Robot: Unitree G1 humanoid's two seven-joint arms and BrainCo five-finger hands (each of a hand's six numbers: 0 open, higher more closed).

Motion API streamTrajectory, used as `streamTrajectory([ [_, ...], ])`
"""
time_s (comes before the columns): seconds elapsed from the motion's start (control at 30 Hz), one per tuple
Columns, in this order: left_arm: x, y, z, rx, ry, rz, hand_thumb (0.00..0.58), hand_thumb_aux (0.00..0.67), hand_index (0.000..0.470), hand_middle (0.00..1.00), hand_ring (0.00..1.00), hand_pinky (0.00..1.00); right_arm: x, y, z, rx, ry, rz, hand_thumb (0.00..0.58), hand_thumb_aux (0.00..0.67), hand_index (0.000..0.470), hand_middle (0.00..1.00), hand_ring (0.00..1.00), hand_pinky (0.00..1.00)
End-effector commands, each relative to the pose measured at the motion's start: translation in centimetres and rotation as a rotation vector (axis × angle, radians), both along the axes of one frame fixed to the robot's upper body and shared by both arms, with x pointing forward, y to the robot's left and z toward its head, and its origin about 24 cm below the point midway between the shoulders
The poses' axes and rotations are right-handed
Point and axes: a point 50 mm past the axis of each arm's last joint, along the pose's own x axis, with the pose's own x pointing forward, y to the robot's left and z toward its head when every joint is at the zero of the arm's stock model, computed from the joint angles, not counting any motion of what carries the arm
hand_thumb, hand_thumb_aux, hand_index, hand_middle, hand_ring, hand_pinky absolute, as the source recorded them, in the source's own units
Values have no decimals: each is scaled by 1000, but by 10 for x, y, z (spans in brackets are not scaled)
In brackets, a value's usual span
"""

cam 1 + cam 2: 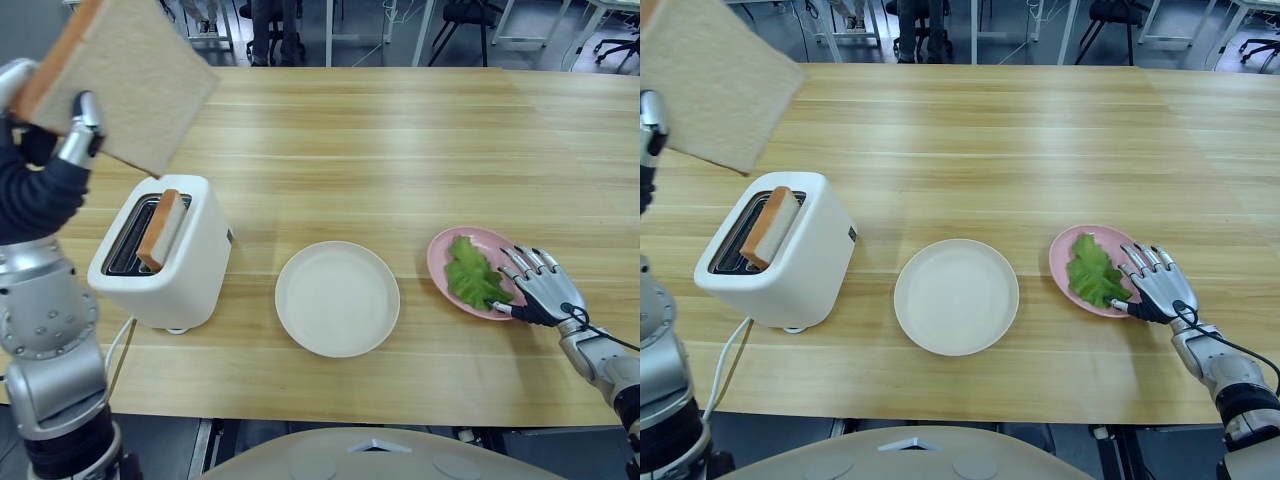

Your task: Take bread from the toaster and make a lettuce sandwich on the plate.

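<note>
A: Two slices. Left eye view: your left hand (78,128) grips one slice (130,80) high at ten o'clock, clear of the toaster (190,258); second slice (160,228) sits slotted.

B: Right eye view: plate (956,297) at six; your right hand (1155,285), spread wide, empty, by lettuce (1092,272) at four, ready to pick. Only the toaster nears your path.

free: table (400,140) behind white plate (337,298), gaps either side | obstacles: toaster (190,265) left, pink plate (437,262) right

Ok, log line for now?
left hand: holds bread slice aloft | toaster: second slice in slot | right hand: open by lettuce | white plate: no bread
</note>
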Motion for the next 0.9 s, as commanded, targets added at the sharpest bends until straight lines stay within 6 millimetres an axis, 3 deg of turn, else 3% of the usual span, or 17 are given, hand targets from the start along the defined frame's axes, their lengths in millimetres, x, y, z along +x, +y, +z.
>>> streamTrajectory([
  [0.03, 12, -23, -13, -43, 115, -162, 580, 670, 460, 1000, 1000, 1000, -10, 4, -18, 36, 97, -2, 552, 523, 359, 0, 0, 0],
  [0.07, 15, -29, -19, -53, 149, -195, 580, 670, 460, 1000, 1000, 1000, -10, 5, -19, 42, 101, 2, 568, 573, 393, 0, 0, 0],
  [0.1, 18, -34, -25, -69, 180, -225, 580, 670, 460, 1000, 1000, 1000, -10, 6, -20, 53, 109, 8, 568, 573, 393, 0, 0, 0],
  [0.17, 26, -43, -40, -92, 263, -275, 580, 670, 460, 1000, 1000, 1000, -9, 8, -21, 70, 114, 19, 580, 670, 460, 0, 0, 0],
  [0.4, 51, -77, -104, -138, 590, -404, 580, 670, 460, 1000, 1000, 1000, -8, 13, -17, 141, 104, 50, 580, 670, 460, 0, 0, 0],
  [0.53, 58, -91, -156, -114, 872, -449, 580, 670, 460, 1000, 1000, 1000, -4, 16, -8, 178, 65, 76, 580, 670, 460, 0, 0, 0],
  [0.73, 51, -91, -215, 20, 1224, -488, 580, 670, 460, 1000, 1000, 1000, 2, 17, 11, 223, -7, 100, 580, 670, 460, 0, 0, 0],
  [0.9, 40, -91, -242, 126, 1410, -547, 580, 670, 460, 1000, 1000, 1000, 6, 24, 24, 259, -55, 134, 580, 670, 460, 0, 0, 0],
])
